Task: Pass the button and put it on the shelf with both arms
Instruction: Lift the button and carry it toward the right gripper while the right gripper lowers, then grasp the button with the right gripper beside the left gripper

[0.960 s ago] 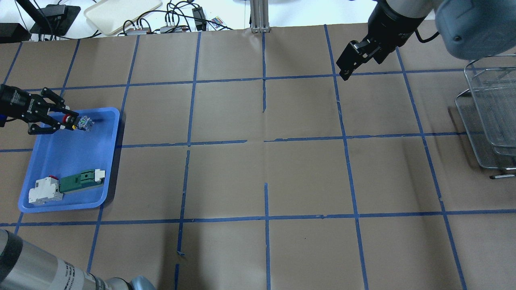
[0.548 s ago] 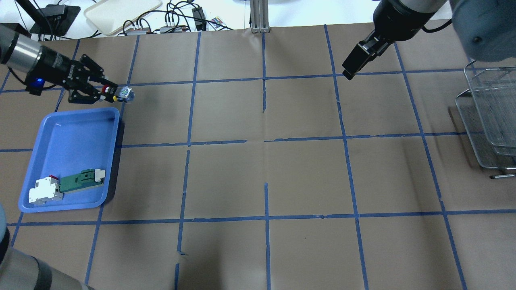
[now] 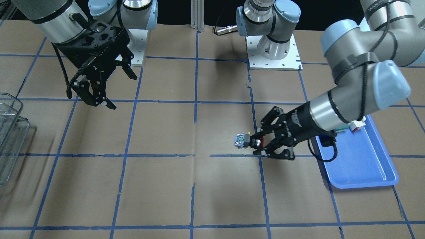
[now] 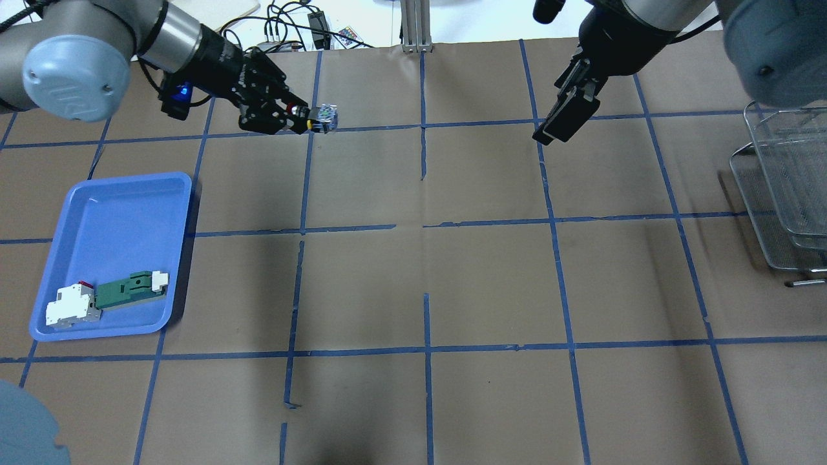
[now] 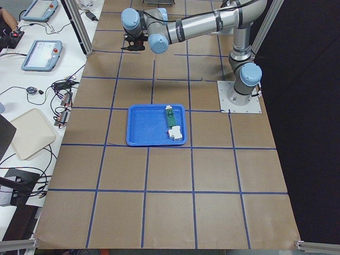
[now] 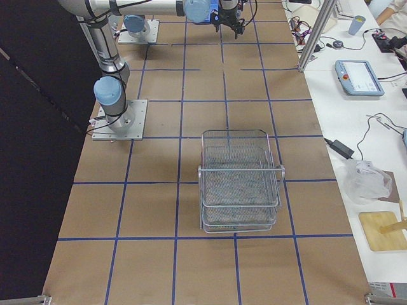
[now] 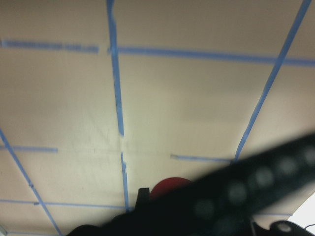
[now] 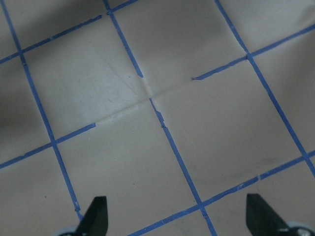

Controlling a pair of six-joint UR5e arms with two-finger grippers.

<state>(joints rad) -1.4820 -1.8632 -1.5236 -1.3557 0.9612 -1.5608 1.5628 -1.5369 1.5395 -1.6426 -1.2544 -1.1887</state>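
Note:
My left gripper is shut on the button and holds it above the table's far middle-left, with the blue-and-white block sticking out beyond the fingertips. In the front-facing view the gripper holds the button by its black collar and red cap. The left wrist view shows only the red cap behind a blurred finger. My right gripper is open and empty, up in the air at the far right; it also shows in the front-facing view and in its wrist view. The wire shelf stands at the right edge.
A blue tray at the left holds a green-and-white part and a white breaker. Blue tape lines grid the brown table. Cables and a beige tray lie beyond the far edge.
My left gripper has carried the button up out of the blue tray, away and to the right towards the table's middle. My right gripper has shifted a little and turned.

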